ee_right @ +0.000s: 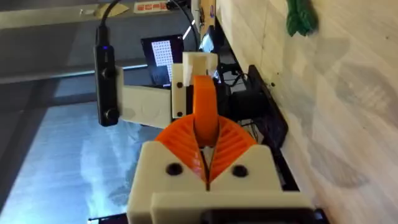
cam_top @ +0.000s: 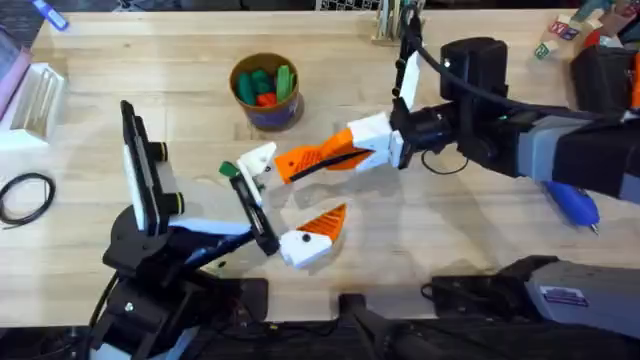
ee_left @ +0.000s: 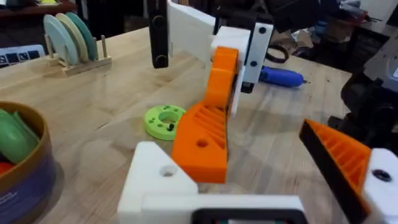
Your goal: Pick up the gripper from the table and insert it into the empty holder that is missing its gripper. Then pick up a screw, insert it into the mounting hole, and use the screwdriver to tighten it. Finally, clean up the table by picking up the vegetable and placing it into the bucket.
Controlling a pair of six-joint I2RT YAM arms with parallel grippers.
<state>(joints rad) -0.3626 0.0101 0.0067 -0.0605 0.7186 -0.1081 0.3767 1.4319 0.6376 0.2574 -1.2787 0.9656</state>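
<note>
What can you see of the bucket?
The bucket is a small round cup with a tan rim and a blue-purple outer wall, and it looks like printed card or plastic. It stands upright on the wooden table, toward the far side. Nothing but the table touches it from outside. Inside lie several green toy pieces and a red piece. The left wrist view shows faint print low on its wall.

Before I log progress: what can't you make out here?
Overhead: screwdriver half hidden under the right arm.
Right wrist: vegetable cut by the frame edge.
Left wrist: whether the orange finger piece is seated in the holder; the piece covers the joint.
</note>
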